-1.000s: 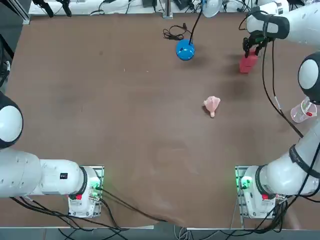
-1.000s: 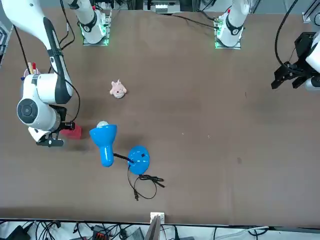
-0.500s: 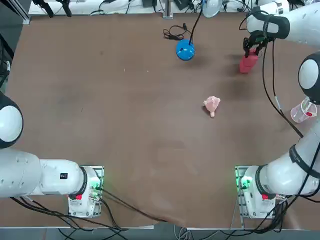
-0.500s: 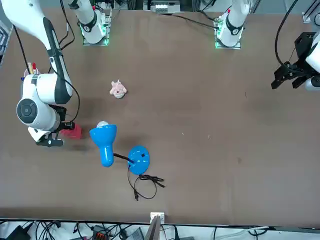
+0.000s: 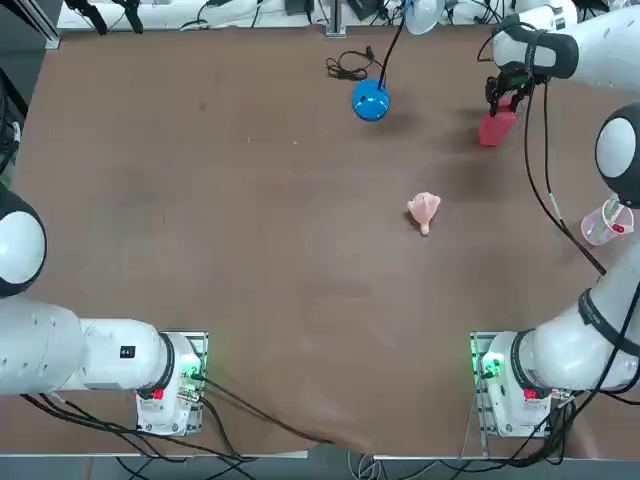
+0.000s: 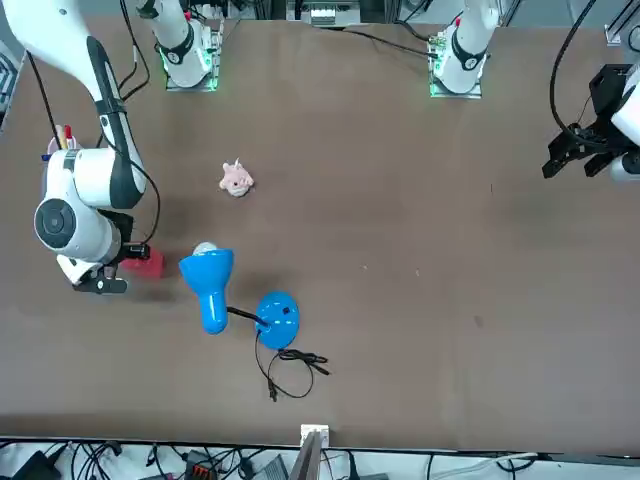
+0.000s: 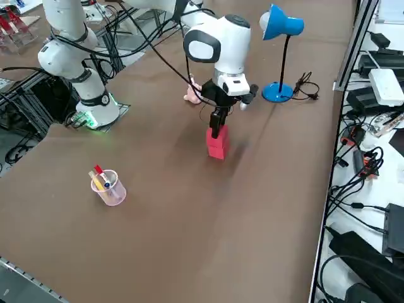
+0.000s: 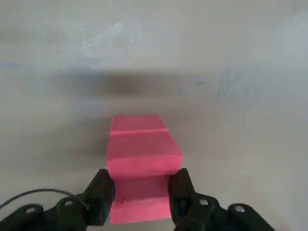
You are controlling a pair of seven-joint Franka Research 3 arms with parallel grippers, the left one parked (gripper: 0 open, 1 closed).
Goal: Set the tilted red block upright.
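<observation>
Gripping the red block [image 8: 139, 163] at its top, your right gripper [image 8: 140, 195] has fingers [image 8: 102, 192] clamped on both sides. Block is held above the surface [image 7: 189, 208], far right, near the blue lamp [image 7: 281, 38].

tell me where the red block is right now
In the top view the red block is near the table's far right corner, to the right of the blue lamp base, with the right gripper shut on its top end.
</observation>
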